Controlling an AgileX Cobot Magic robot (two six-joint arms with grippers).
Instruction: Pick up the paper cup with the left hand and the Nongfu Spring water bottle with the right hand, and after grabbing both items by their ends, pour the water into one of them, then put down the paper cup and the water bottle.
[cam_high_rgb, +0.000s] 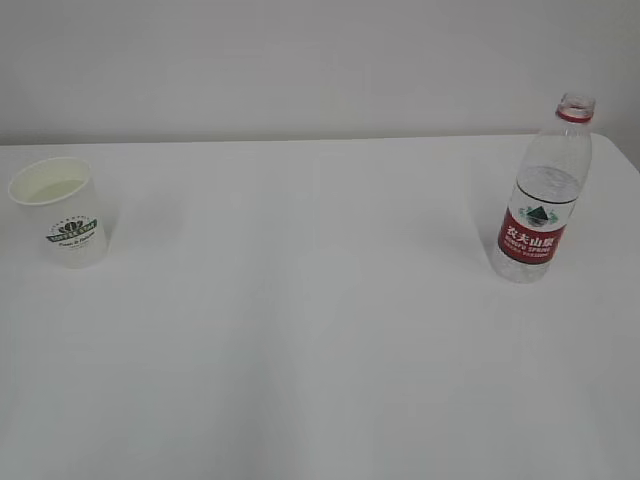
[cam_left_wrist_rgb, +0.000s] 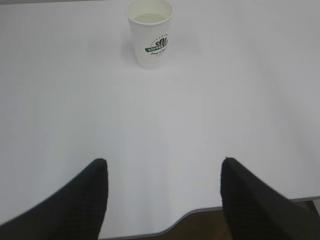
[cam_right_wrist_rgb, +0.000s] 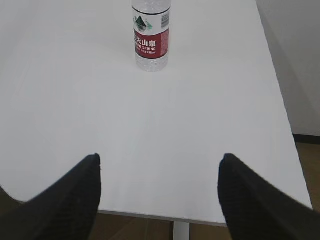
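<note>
Tapered paper cup, ribbed plastic bottle

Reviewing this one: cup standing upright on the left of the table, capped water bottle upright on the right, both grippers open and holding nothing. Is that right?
One thing is off: the Nongfu Spring water bottle has no cap. The exterior view shows its open mouth above the red neck ring. The rest holds: the paper cup stands upright on the left, the bottle upright on the right, and the left gripper and right gripper are open and empty.
</note>
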